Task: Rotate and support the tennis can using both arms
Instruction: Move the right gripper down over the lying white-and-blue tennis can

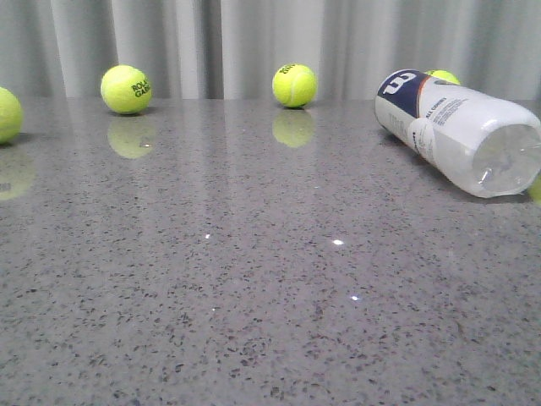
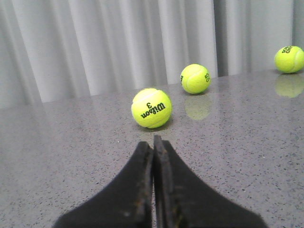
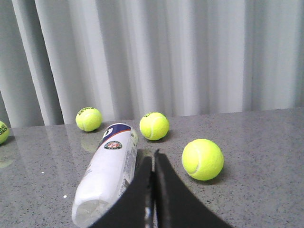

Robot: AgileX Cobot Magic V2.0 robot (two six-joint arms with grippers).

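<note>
Nearest the front camera lies bare speckled grey tabletop (image 1: 254, 321); neither arm enters that view. At about 2 o'clock the tennis can (image 1: 461, 131) lies on its side, clear end toward the camera, navy-labelled end pointing back toward the curtain (image 1: 254, 42), with a ball's top just showing behind it.

Left gripper (image 2: 153, 142): fingers pressed together, nothing held, pointing at a Wilson ball (image 2: 151, 108) straight ahead at 12 o'clock. Right gripper (image 3: 153, 159): likewise closed and empty, with the can (image 3: 109, 180) just beside it at 10 o'clock and a loose ball (image 3: 203, 159) near at 2 o'clock.

Judgement: the task stands at its opening step, with no contact made. The next move calls for the right gripper's fingers to part, then close again.

Clearance: the can lies close to the right edge of the front view, so room beyond it cannot be judged. Open table lies to its left. Scattered balls could obstruct either approach.
</note>
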